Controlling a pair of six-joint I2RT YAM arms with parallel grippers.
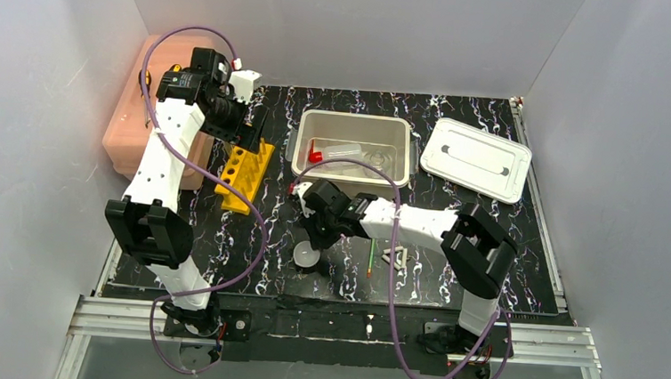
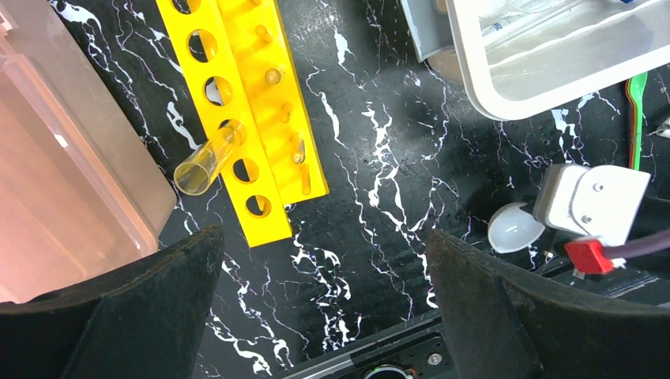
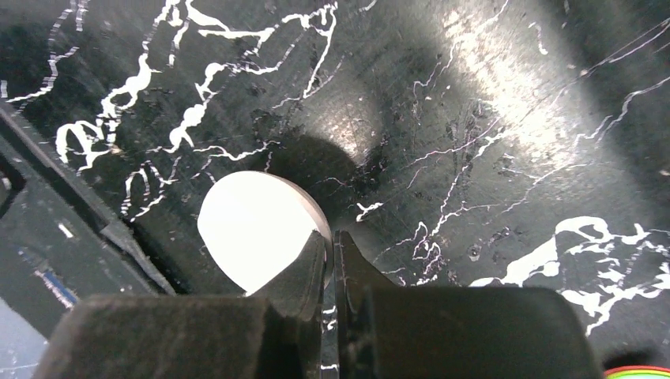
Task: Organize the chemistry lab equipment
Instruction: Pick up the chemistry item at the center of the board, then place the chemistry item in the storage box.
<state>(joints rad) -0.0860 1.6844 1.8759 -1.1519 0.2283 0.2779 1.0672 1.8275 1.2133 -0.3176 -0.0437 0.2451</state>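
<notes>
Right tool (image 1: 315,241) at white bowl (image 1: 307,258), green spoon (image 1: 371,257) and white triangle (image 1: 396,257) nearby, yellow rack (image 1: 245,177) to the left

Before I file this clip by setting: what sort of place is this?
Probably a robot test cell staged as a chemistry bench: white walls around a marbled black table, a yellow tube rack, and a tray holding a red-capped squeeze bottle.

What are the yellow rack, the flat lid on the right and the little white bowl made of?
The yellow rack looks like moulded plastic: even, bright colour, slightly glossy. The lid seems to be plastic too, off-white like the bin beside it. The white bowl could be glazed ceramic or plastic; its smooth white surface leaves it open.
</notes>
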